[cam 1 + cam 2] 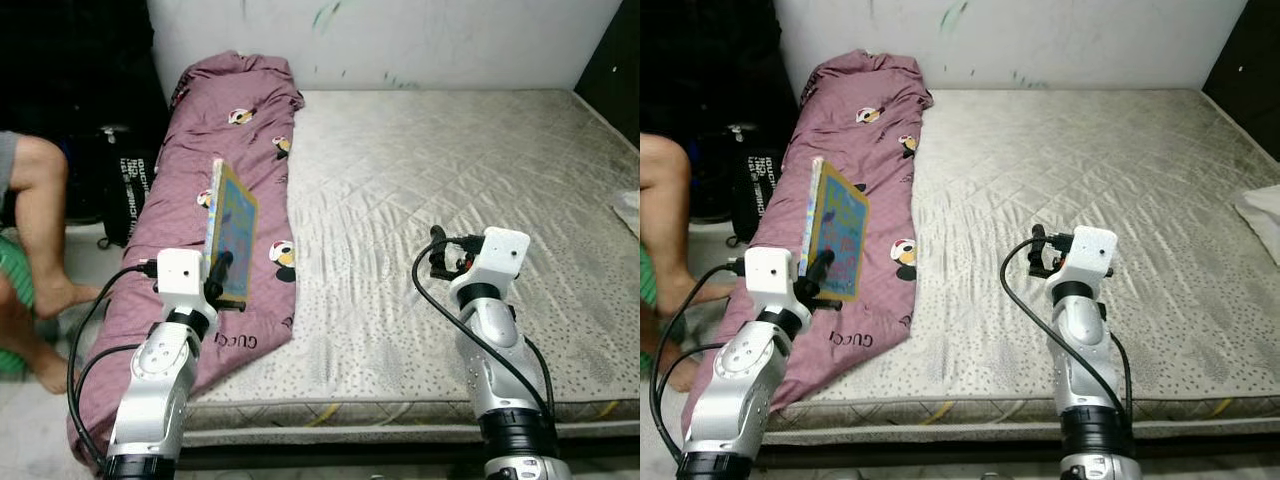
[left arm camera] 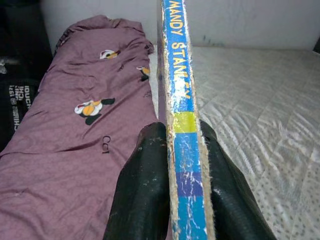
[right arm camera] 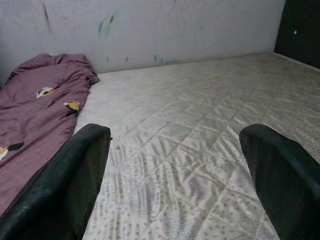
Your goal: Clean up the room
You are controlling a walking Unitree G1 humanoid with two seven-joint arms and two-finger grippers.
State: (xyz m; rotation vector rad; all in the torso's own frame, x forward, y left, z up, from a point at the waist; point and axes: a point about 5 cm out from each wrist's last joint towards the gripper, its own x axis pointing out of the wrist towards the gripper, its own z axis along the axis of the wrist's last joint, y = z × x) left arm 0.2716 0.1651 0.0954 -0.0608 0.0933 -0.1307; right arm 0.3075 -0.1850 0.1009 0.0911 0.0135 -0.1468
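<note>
My left gripper (image 1: 222, 268) is shut on a thin picture book (image 1: 230, 232) with a blue and yellow cover, held upright above the purple blanket (image 1: 215, 170). In the left wrist view the book's worn blue spine (image 2: 186, 125) stands between my two black fingers (image 2: 142, 190). My right gripper (image 1: 437, 252) hovers open over the bare grey mattress (image 1: 450, 170), with nothing between its fingers (image 3: 75, 180).
The purple blanket with cartoon penguins lies along the mattress's left side and hangs over its edge. A person's bare legs (image 1: 35, 230) are on the floor at the left, beside a dark bag (image 1: 125, 185). A white cloth (image 1: 1265, 215) lies at the bed's right edge.
</note>
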